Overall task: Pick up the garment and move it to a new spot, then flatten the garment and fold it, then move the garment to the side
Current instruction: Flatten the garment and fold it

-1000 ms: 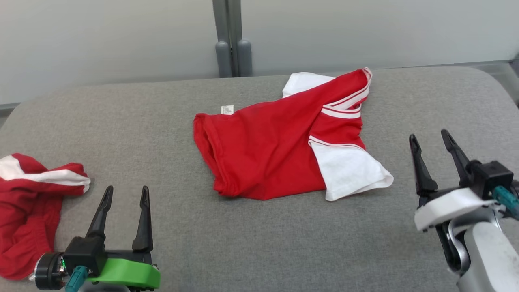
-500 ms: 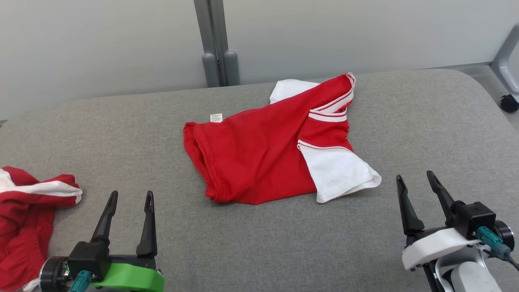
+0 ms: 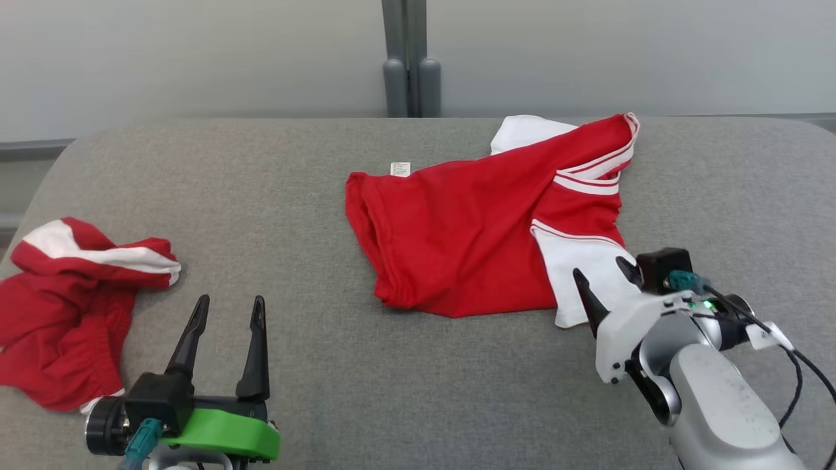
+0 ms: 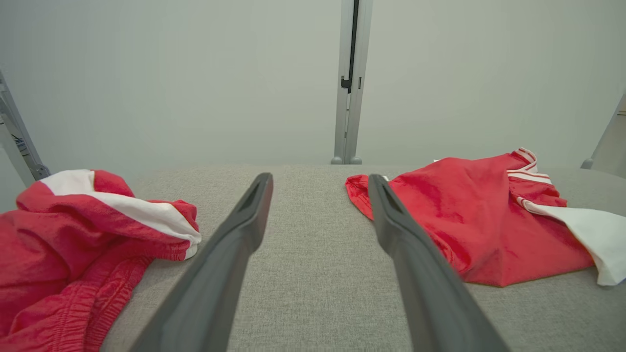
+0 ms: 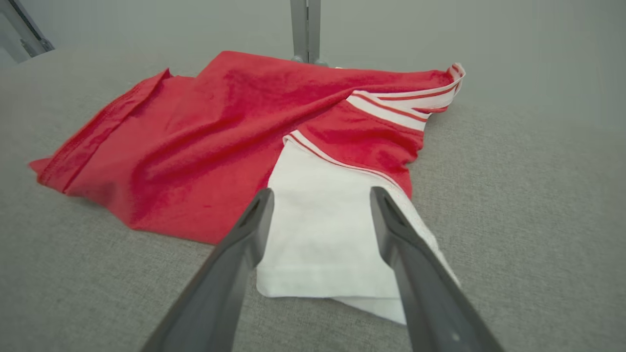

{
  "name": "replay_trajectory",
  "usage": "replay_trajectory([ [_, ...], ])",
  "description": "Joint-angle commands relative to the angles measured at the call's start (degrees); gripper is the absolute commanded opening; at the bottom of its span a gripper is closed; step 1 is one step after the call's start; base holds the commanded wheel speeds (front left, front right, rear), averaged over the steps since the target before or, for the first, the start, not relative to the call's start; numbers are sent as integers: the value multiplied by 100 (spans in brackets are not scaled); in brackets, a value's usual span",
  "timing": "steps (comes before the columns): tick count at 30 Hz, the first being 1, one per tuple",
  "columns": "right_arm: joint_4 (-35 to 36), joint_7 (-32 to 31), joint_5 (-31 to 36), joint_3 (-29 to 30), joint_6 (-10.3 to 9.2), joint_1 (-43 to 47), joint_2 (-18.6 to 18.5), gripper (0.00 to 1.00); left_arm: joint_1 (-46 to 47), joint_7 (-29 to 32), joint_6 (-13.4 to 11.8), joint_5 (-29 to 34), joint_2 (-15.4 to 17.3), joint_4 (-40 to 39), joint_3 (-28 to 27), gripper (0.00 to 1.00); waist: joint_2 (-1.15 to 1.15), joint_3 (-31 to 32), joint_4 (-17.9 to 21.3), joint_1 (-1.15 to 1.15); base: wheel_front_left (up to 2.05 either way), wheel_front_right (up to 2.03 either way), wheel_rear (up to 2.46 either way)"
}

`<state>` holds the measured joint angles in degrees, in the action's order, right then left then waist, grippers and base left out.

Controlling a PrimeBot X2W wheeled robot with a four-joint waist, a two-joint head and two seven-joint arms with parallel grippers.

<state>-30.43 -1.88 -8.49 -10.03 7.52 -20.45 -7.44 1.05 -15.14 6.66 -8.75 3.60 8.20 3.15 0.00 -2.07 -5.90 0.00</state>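
The garment is a red shirt with white sleeves, lying crumpled and partly folded over at the middle of the grey padded table. My right gripper hovers open over the near white sleeve, its fingers straddling the sleeve in the right wrist view, where the right gripper points toward the shirt. Nothing is between its fingers. My left gripper stands open and empty near the front left, well apart from the shirt. In the left wrist view the left gripper frames bare table, with the shirt to its right.
A second red and white garment lies bunched at the table's left edge, beside my left gripper, also seen as a red heap. A grey post stands against the wall behind the table. The table's corners are rounded.
The head camera has shifted. My right gripper has moved in from the shirt's lower right until its tips are over the white sleeve. The left gripper and the shirt stay put.
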Motion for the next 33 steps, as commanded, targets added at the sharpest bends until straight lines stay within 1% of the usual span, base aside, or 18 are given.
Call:
replay_trajectory([
  [1, -151, -215, 85, -44, -6, -185, 40, 100, 113, -1, 28, -58, -10, 29, 17, 100, 0, -181, -300, 0, 0, 0, 0],
  [6, -812, -802, 318, -133, -7, -736, 77, 100, 228, -1, 32, -82, -32, 93, 94, 100, 0, -306, -634, 0, 0, 0, 0],
  [12, -1336, -1239, 636, 33, -7, -1022, 141, 99, 273, -1, 41, -104, -49, 111, 66, 100, 0, -355, -820, 0, 0, 0, 0],
  [13, -1378, -1270, 717, 69, -7, -1044, 133, 88, 274, -1, 43, -107, -52, 111, 59, 100, 0, -358, -833, 0, 0, 0, 0],
  [14, -1408, -1293, 773, 95, -7, -1043, 132, 65, 274, -1, 44, -111, -54, 113, 51, 100, 0, -362, -838, 0, 0, 0, 0],
  [15, -1422, -1298, 830, 122, -7, -1043, 135, 50, 271, -1, 44, -114, -57, 113, 42, 100, 0, -366, -838, 0, 0, 0, 0],
  [16, -1415, -1287, 943, 161, -7, -1044, 121, 38, 267, -1, 45, -111, -58, 115, 31, 100, 0, -368, -832, 0, 0, 0, 0],
  [17, -1392, -1267, 1033, 212, -7, -1030, 124, 4, 261, -1, 45, -115, -59, 119, 20, 100, 0, -368, -819, 0, 0, 0, 0],
  [18, -1369, -1247, 1085, 264, -7, -1011, 140, 0, 254, -1, 44, -119, -59, 120, 9, 100, 0, -366, -805, 0, 0, 0, 0],
  [23, -1175, -1077, 1263, 551, -7, -889, 191, 0, 222, -1, 49, -92, -61, 123, -39, 100, 0, -328, -659, 0, 0, 0, 0],
  [26, -965, -919, 1257, 717, -7, -798, 239, 0, 185, -1, 54, -67, -61, 128, -65, 100, 0, -287, -512, 0, 0, 0, 0],
  [30, -561, -676, 1045, 998, -7, -605, 300, 0, 108, -1, 62, -44, -50, 127, -104, 100, 0, -205, -219, 0, 0, 0, 0],
  [33, -167, -598, 937, 1176, -7, -381, 291, 0, 69, -1, 68, -18, -9, 110, -137, 100, 0, -165, 83, 0, 0, 0, 0],
])
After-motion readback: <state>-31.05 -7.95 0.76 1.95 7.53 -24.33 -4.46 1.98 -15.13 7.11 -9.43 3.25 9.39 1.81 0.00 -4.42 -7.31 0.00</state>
